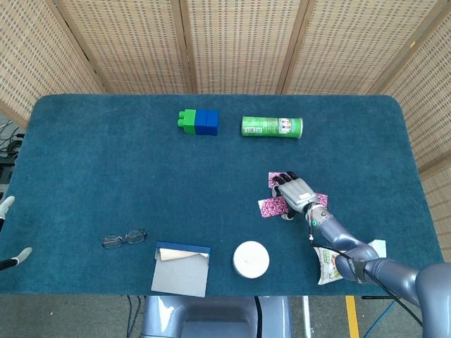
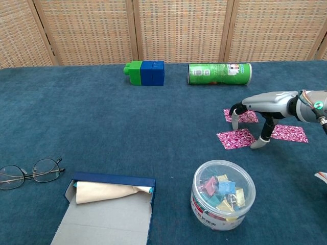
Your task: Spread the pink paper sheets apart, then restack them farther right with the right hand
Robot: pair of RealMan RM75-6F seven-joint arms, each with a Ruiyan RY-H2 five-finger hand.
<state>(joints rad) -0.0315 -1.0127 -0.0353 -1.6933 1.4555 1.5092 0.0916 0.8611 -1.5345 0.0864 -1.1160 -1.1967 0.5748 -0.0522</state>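
Sitting nearest, the clip tub (image 2: 223,194) is lying clear of the work. Beyond it the right hand (image 2: 254,109) is arching over three pink paper sheets (image 2: 235,138), already spread apart on the desk (image 2: 102,117), fingers (image 2: 264,137) splayed and gripping nothing, likely poising to gather the near one. Left hand (image 1: 5,208) is idling open at the desk's edge.

I count three pink sheets (image 2: 236,138), one can (image 2: 219,73), one block (image 2: 145,72), one tub (image 2: 223,201), one box (image 2: 106,209), one glasses (image 2: 29,171).
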